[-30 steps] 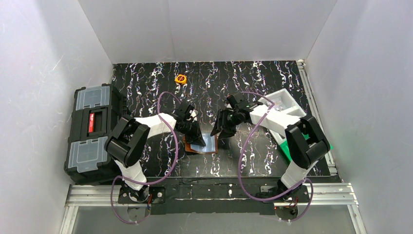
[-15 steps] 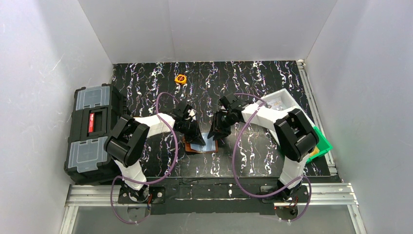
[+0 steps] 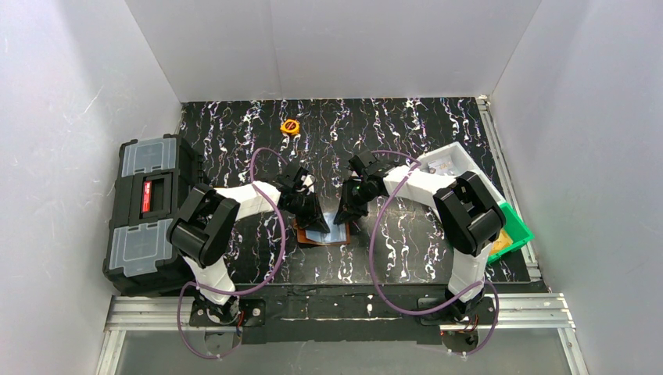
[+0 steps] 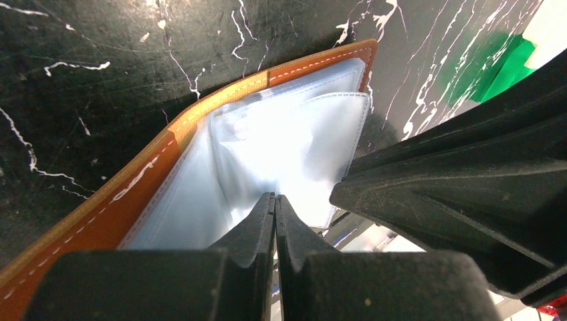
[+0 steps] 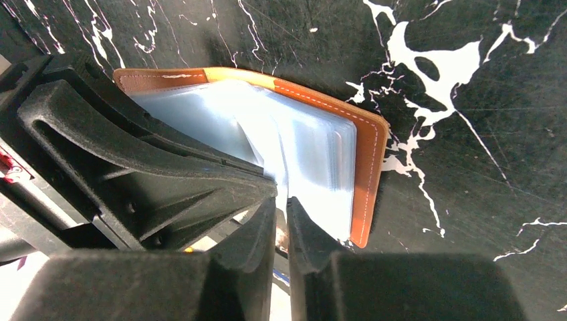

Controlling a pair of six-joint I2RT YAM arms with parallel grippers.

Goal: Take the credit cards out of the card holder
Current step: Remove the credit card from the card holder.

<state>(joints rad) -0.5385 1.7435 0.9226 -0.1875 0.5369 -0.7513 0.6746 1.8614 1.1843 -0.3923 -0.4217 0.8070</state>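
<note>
The card holder (image 3: 320, 232) lies open on the black marbled table, a brown leather rim (image 4: 160, 157) around pale blue-grey clear pockets (image 5: 314, 150). My left gripper (image 3: 313, 219) is shut, its tips (image 4: 275, 196) pressed down on the pockets. My right gripper (image 3: 345, 216) comes in from the right, a short gap away from the left one. Its jaws (image 5: 281, 198) stand a narrow slit apart, with a pale pocket leaf's edge running into the slit. The credit cards cannot be told apart from the shiny pockets.
A black toolbox (image 3: 148, 215) with grey lids stands at the left table edge. At the right are a green bin (image 3: 514, 231) and a white tray (image 3: 457, 166). A small round orange object (image 3: 290, 125) lies at the back. White walls enclose three sides.
My right gripper has swung left to the card holder's right edge and its jaws have narrowed to a slit. The left gripper has stayed shut on the pockets.
</note>
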